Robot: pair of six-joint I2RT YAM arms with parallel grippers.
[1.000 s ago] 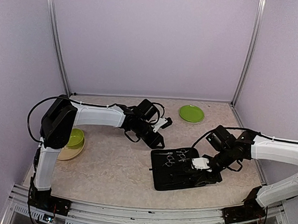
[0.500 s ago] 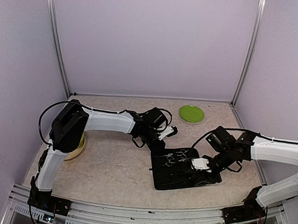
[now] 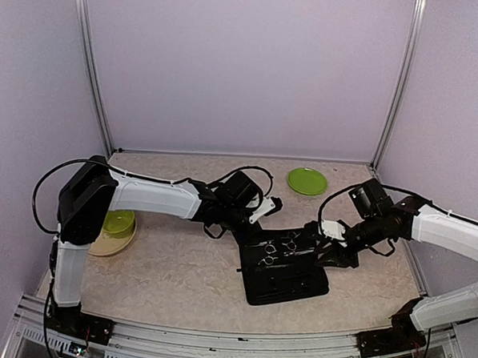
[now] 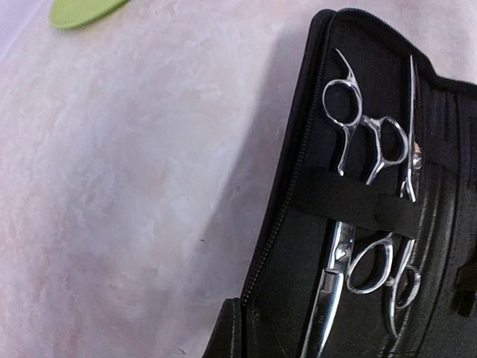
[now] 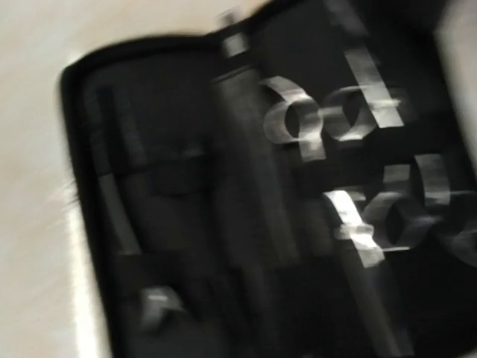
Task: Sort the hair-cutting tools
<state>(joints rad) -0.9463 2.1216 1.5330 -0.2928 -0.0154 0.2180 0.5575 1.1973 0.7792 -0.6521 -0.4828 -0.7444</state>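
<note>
Your left claw [image 3: 271, 204] is pinched shut on the edge of the open black case [image 3: 290, 282]. Both scissors [image 4: 356, 127] sit strapped inside. Your right claw [image 3: 311, 231] hovers at its edge; I can't tell its gap.

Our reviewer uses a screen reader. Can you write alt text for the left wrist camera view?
An open black zippered case holds two slim silver ring-handled scissors, head to tail under a black elastic strap. The case fills the right side on a mottled beige table, and a green plate peeks in at top left.
</note>
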